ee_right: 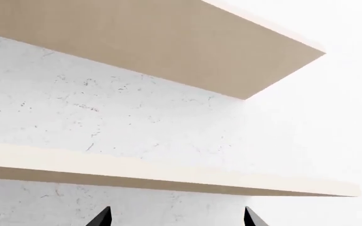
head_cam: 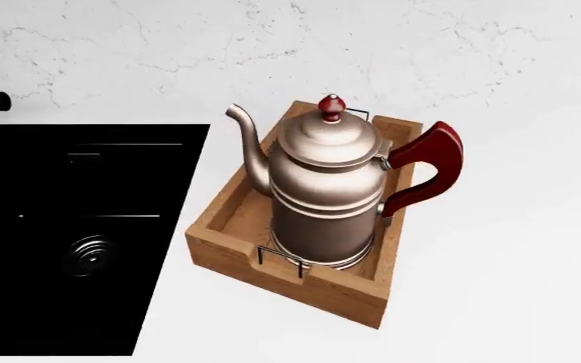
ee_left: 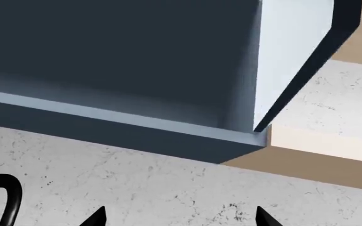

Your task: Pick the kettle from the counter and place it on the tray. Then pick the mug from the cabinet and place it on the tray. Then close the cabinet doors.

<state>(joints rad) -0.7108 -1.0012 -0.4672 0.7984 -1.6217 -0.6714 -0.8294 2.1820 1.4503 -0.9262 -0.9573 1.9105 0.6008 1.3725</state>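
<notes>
Tool (ee_right: 176, 217) tips only, rest cut off.

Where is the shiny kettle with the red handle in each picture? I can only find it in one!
Head view: the kettle stands upright inside the wooden tray, right of the black sink.
Left wrist view: not in it; only a dark cabinet and wall.
Right wrist view: not in it; only beige shelves and wall.
Shared landmark: the white speckled wall shows in all three.
</notes>
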